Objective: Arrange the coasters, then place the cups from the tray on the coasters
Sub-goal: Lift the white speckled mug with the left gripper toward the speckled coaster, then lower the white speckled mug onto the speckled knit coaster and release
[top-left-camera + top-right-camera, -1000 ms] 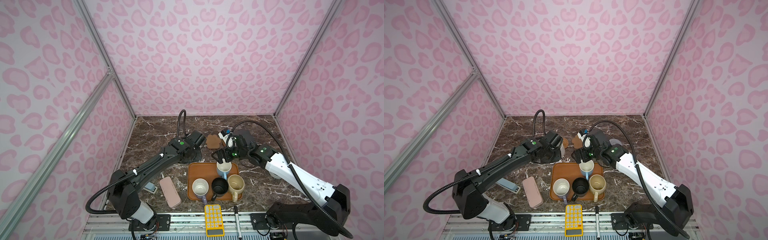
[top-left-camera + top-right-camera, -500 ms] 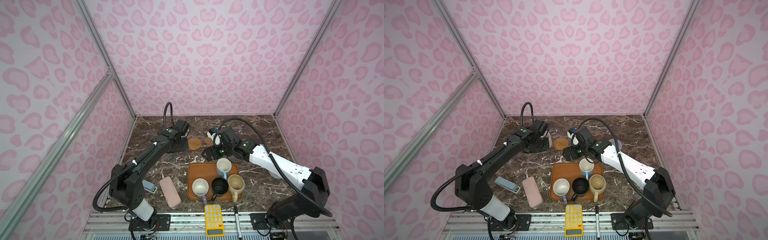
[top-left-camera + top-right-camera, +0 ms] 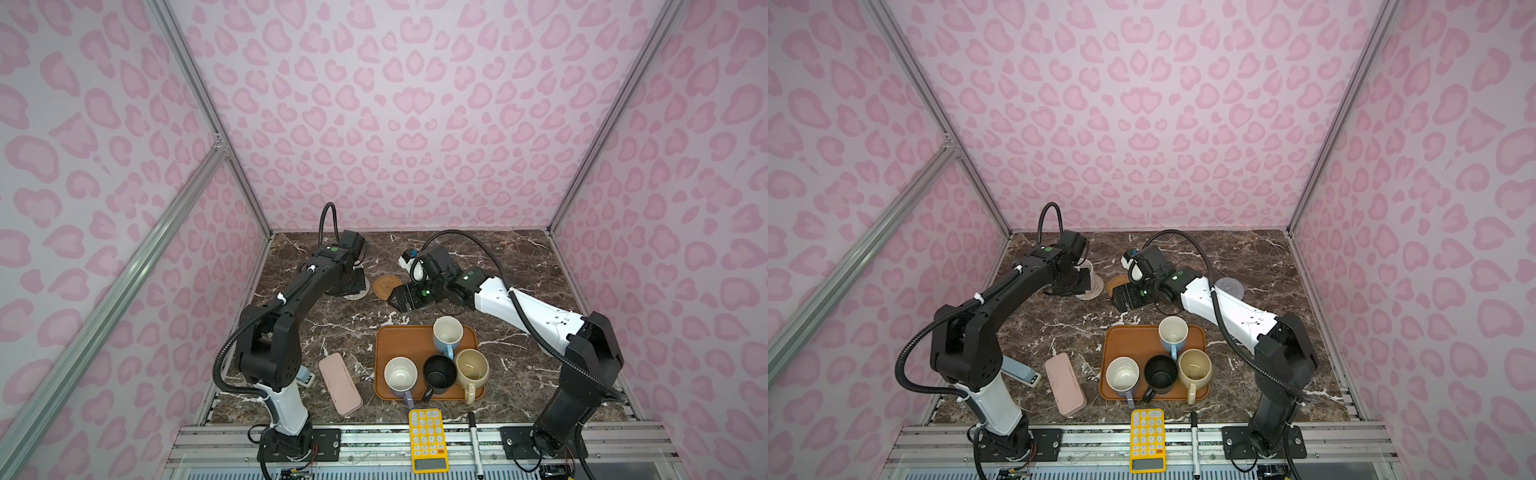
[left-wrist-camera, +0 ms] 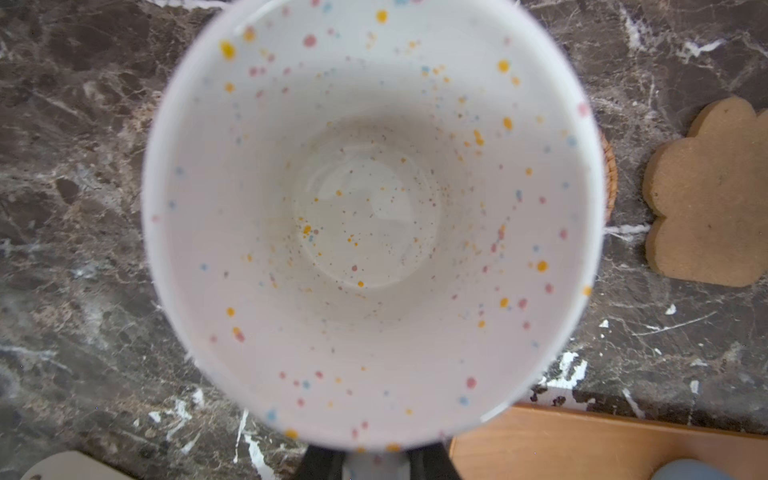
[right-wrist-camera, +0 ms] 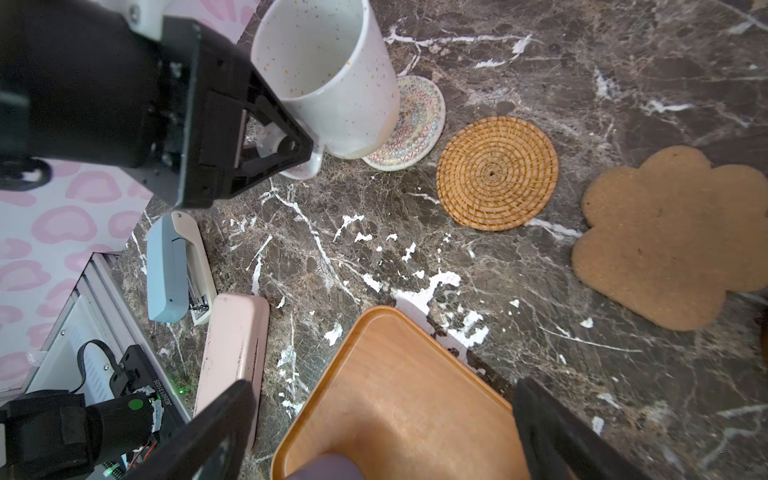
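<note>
Nearest the front rail, both top views show one yellow calculator (image 3: 428, 440) and one marker pen (image 3: 475, 436), then one pink oblong case (image 3: 340, 383) beside the orange-brown tray (image 3: 399, 340). The tray carries four mugs: the lavender mug (image 3: 400, 376), black mug (image 3: 439, 372) and cream-yellow mug (image 3: 471, 368) along its near side, the light blue mug (image 3: 447, 336) at its far edge. One blue-grey stapler (image 5: 170, 270), half hidden by the left arm from above, lies fully visible in the right wrist view. Just beyond the tray the right gripper (image 5: 384, 386) hangs with its jaws spread wide and nothing between them. Farther back the left gripper (image 5: 286, 145) is clamped on the handle of the fifth, speckled white mug (image 4: 370, 216), whose base sits over part of the white woven coaster (image 5: 419, 120); contact cannot be told. The left wrist view looks straight into that mug, which the arm mostly covers from above. Four coasters can be counted: the white one, the tan rattan coaster (image 3: 387, 286) just beside it, the cork paw coaster (image 5: 665, 237) seen only by the wrist cameras, and the grey-blue crocheted coaster (image 3: 1229, 286), visible in a top view behind the right arm
</note>
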